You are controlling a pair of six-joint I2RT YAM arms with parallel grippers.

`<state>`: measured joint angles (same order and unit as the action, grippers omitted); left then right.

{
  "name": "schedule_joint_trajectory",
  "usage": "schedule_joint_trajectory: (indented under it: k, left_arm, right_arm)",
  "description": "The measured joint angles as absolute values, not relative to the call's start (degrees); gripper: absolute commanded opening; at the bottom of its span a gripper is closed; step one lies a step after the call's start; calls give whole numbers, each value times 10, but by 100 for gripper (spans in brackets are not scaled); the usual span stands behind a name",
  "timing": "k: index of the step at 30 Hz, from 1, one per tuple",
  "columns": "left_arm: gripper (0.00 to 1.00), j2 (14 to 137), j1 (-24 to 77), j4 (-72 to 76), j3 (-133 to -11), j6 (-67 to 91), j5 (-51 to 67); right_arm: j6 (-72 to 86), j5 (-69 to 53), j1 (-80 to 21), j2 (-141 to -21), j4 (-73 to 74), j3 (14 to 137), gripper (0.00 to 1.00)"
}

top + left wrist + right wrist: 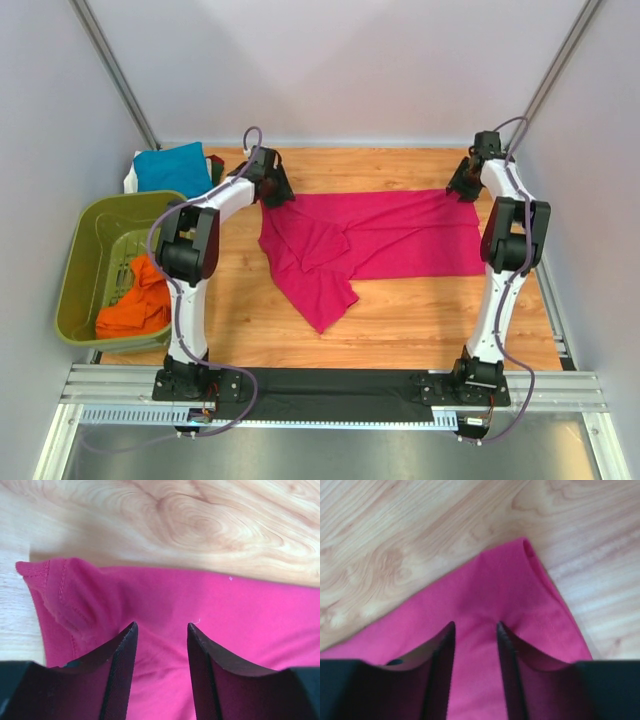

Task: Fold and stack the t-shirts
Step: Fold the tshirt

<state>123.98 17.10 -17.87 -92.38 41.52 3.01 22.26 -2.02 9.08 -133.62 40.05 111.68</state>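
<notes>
**Magenta t-shirt laid out on the bench, not yet folded**

We see a magenta t-shirt (380, 235) lying open at the centre of the wooden bench (430, 320). Its far edge runs fairly straight. Its near part is rumpled, with a tail of cloth pointing to 6 o'clock. The left claw (272, 190) sits on the shirt's corner at 11 o'clock, and the right claw (465, 185) on the corner at 1 o'clock. In both wrist views the jaws stand parted with their tips on the cloth, so we read both as released, clamping nothing.

At 9 o'clock an olive-green basket (85, 215) holds crumpled orange t-shirts (135, 305). At 10 o'clock, beyond the basket, a teal t-shirt (172, 165) lies flat and looks folded.

We judge the task to be early. Perhaps one shirt is folded, and the magenta one needs smoothing, folding and stacking. The orange ones wait in the basket.
</notes>
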Motion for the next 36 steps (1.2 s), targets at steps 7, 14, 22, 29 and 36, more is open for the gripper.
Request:
schedule_joint_trajectory:
  k: [7,14,22,29,36]
  left_arm:
    - [57,1061,180,-186,-835,369,34]
    - [57,797,216,-147,-613,421,6]
    - [56,762,215,-169,-431,480,-11]
    - [52,801,215,-130,-410,501,7]
    - [51,837,215,-114,-410,500,6]
  right_arm:
    - [218,-26,90,-1117,409,981,61]
    - [247,1,90,-841,386,757,60]
    - [282,67,90,-821,409,561,62]
    - [300,99,97,-831,392,522,57]
    - [302,137,100,-867,370,515,50]
